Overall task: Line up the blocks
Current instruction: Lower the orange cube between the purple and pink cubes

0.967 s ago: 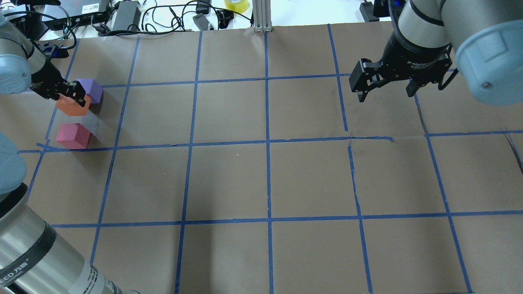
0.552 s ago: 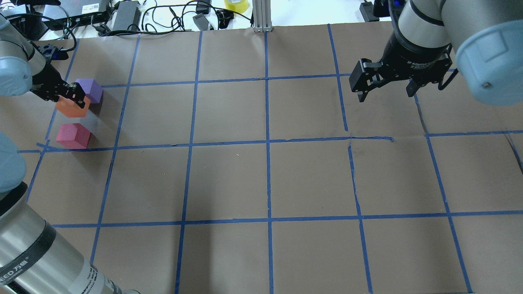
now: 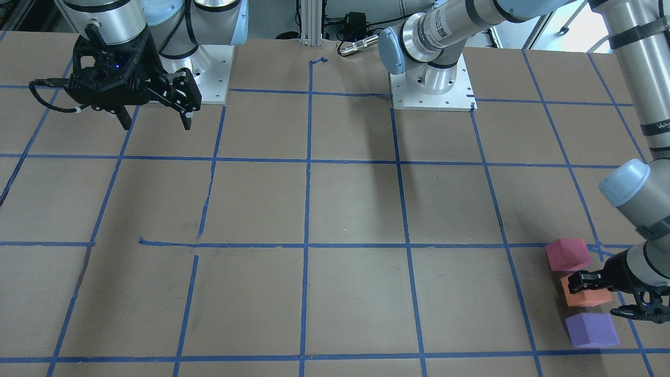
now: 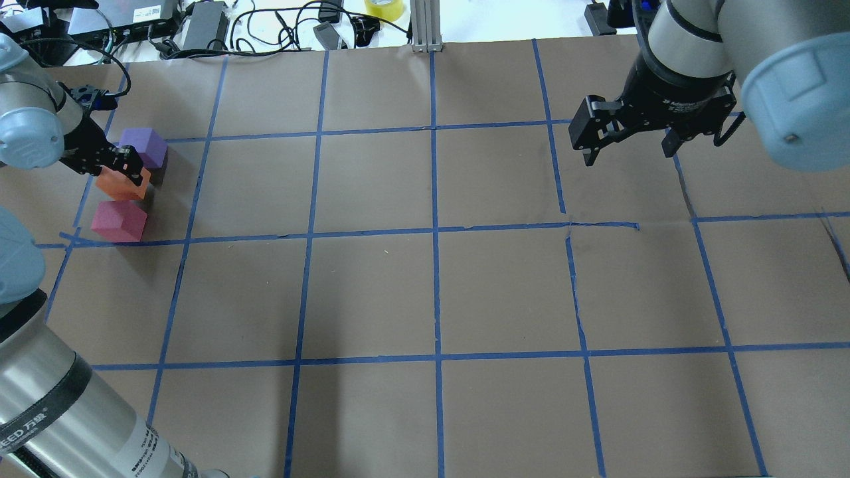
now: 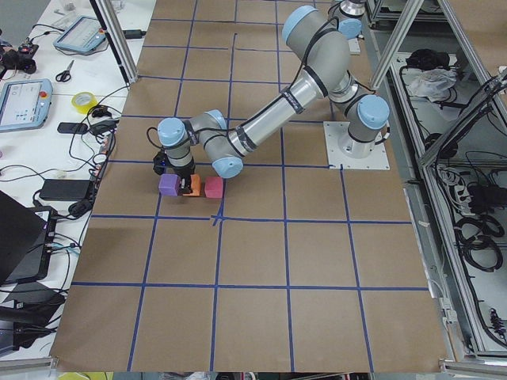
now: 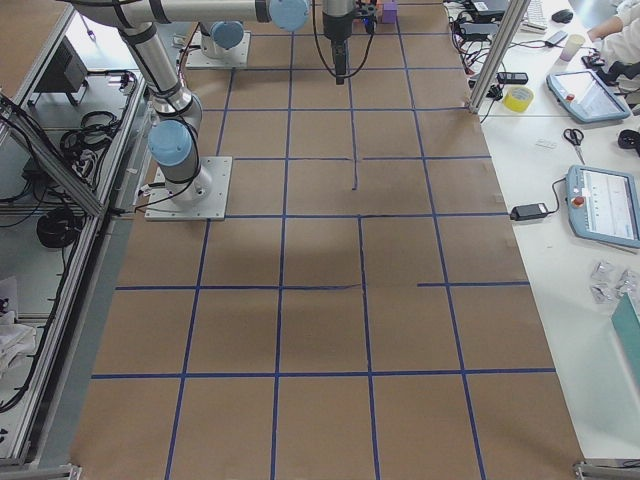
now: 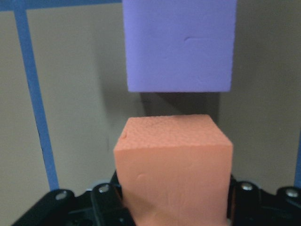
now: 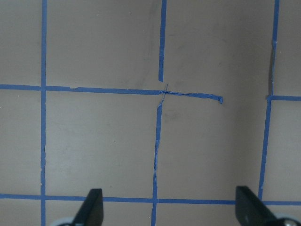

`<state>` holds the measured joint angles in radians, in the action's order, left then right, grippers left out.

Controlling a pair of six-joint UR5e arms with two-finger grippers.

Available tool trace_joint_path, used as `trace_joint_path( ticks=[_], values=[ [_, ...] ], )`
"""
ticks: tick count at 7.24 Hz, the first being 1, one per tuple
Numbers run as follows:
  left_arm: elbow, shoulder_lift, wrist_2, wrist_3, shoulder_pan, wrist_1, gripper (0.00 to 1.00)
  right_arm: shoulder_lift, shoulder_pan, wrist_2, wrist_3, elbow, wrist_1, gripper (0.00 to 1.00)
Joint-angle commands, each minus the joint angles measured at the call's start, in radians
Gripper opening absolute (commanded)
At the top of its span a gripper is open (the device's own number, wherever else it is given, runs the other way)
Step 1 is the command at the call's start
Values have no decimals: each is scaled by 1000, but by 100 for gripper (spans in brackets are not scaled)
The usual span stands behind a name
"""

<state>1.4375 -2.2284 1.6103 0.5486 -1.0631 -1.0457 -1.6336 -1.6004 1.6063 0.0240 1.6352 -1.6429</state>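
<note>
Three foam blocks stand in one line at the table's far left. The purple block (image 4: 145, 145) (image 3: 591, 330) (image 7: 178, 44) is farthest from the robot. The pinkish-red block (image 4: 118, 221) (image 3: 568, 254) is nearest. My left gripper (image 4: 123, 169) (image 3: 599, 296) (image 7: 173, 202) is shut on the orange block (image 4: 121, 186) (image 3: 589, 297) (image 7: 173, 165) and holds it low between the other two, with a small gap to each. I cannot tell whether it rests on the paper. My right gripper (image 4: 627, 149) (image 3: 156, 123) (image 8: 171, 209) is open and empty above the squares on the right.
Brown paper (image 4: 431, 292) with a blue tape grid covers the table. Cables, power bricks and a yellow tape roll (image 4: 384, 8) lie beyond the far edge. A metal post (image 4: 425, 26) stands at the far middle.
My left gripper has brought the orange block down and toward the pinkish-red block, away from the purple one. The right arm has not moved.
</note>
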Motion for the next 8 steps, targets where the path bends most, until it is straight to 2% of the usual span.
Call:
trace_joint_path(
  ticks=[1, 7, 8],
  values=[
    [9, -8, -6, 1, 0, 13, 0, 0, -1, 4, 1, 0, 0, 100],
    [14, -11, -13, 2, 0, 12, 0, 0, 0, 6, 1, 0, 0, 100],
    [27, -11, -10, 8, 0, 13, 61, 0, 0, 6, 2, 0, 0, 100]
  ],
)
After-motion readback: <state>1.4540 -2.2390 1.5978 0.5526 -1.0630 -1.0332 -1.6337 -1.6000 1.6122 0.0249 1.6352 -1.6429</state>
